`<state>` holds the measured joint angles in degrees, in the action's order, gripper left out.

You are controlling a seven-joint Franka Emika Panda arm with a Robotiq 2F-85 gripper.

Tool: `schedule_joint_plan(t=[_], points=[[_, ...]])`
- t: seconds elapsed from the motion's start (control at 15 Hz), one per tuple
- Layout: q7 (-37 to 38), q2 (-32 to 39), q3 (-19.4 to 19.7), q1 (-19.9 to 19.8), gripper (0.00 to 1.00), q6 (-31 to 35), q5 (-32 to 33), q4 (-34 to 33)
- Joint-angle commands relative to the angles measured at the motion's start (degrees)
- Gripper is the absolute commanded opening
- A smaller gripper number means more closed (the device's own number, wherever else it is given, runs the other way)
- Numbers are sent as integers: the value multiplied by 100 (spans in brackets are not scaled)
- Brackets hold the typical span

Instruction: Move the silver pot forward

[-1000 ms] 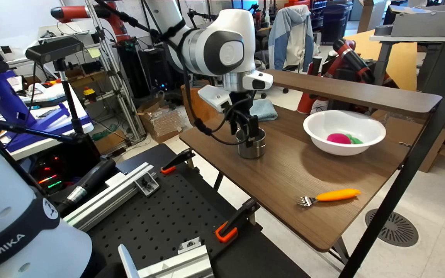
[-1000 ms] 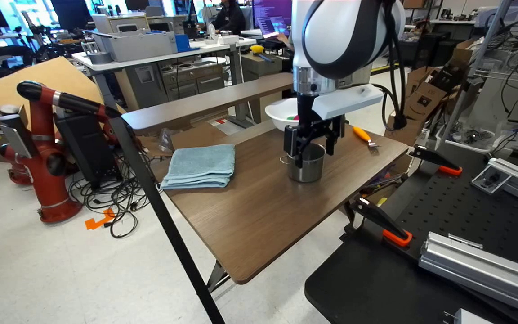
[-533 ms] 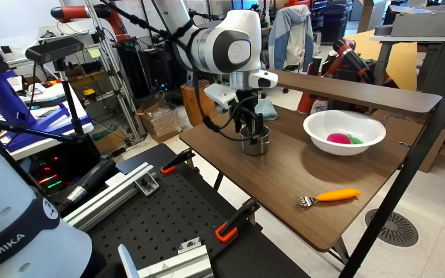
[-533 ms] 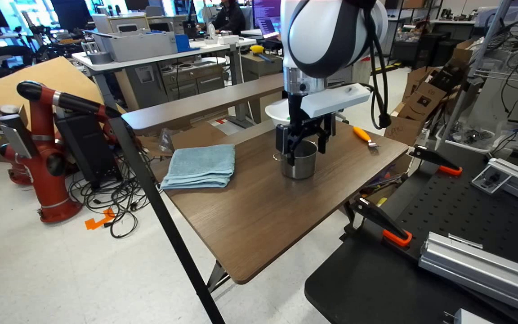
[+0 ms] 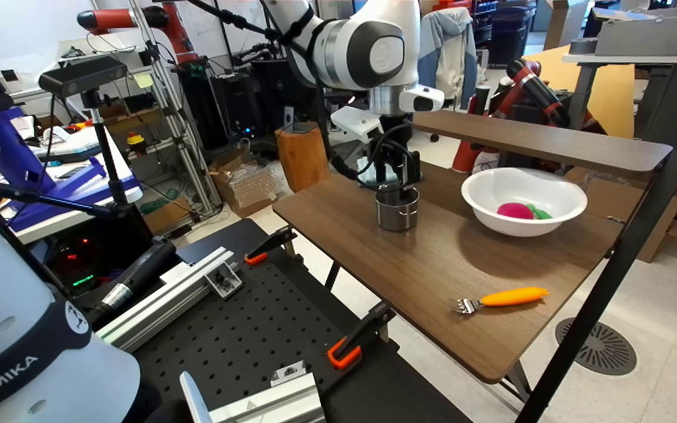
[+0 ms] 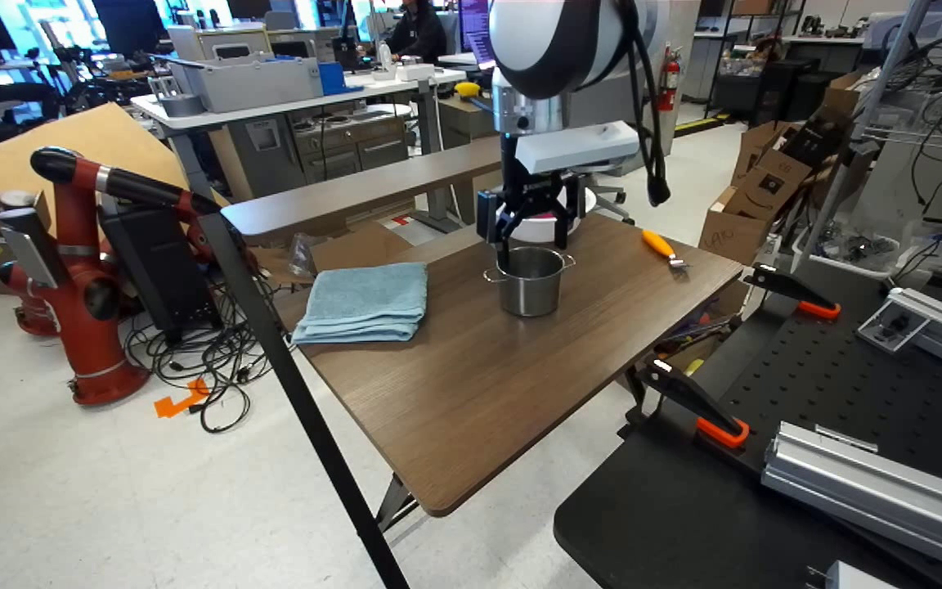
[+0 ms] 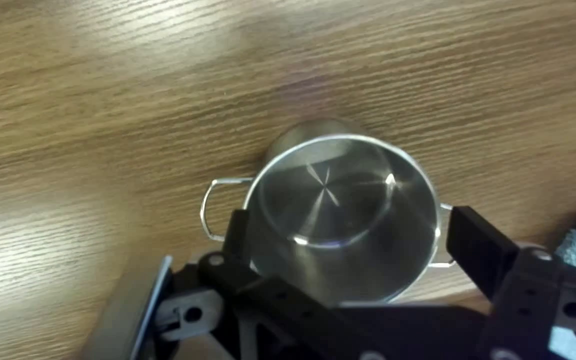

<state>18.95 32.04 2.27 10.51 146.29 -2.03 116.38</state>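
The silver pot point(image 5: 397, 217) stands upright on the brown table point(image 5: 338, 217); it also shows in an exterior view point(image 6: 530, 296) with a loop handle on each side. In the wrist view I look down into the pot point(image 7: 328, 210), and nothing lies in it. My gripper point(image 6: 532, 255) is open, with its fingertips at about rim height or just above. In the wrist view the gripper point(image 7: 350, 220) spans the pot: one finger point(image 7: 237, 232) overlaps the rim on the left, the other point(image 7: 480, 250) overlaps the right handle. I cannot tell whether either touches.
A wide white bowl point(image 5: 523, 226) with pink and green things stands on the table. A fork with an orange handle point(image 5: 515, 296) lies near the table edge. A folded blue towel point(image 6: 365, 298) lies at one end. A raised shelf point(image 6: 381, 184) runs along the far side.
The pot has slid across the table, away from the robot base. My gripper has moved the same way and then risen, so its fingers sit higher against the pot than before.
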Motion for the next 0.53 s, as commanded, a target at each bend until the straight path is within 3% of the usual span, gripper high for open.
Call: schedule_joint_plan(t=[0.0, 0.47], points=[[118, 351, -53, -119, 100, -505, -132, -618], [152, 598, -71, -123, 100, -607, -136, -876]])
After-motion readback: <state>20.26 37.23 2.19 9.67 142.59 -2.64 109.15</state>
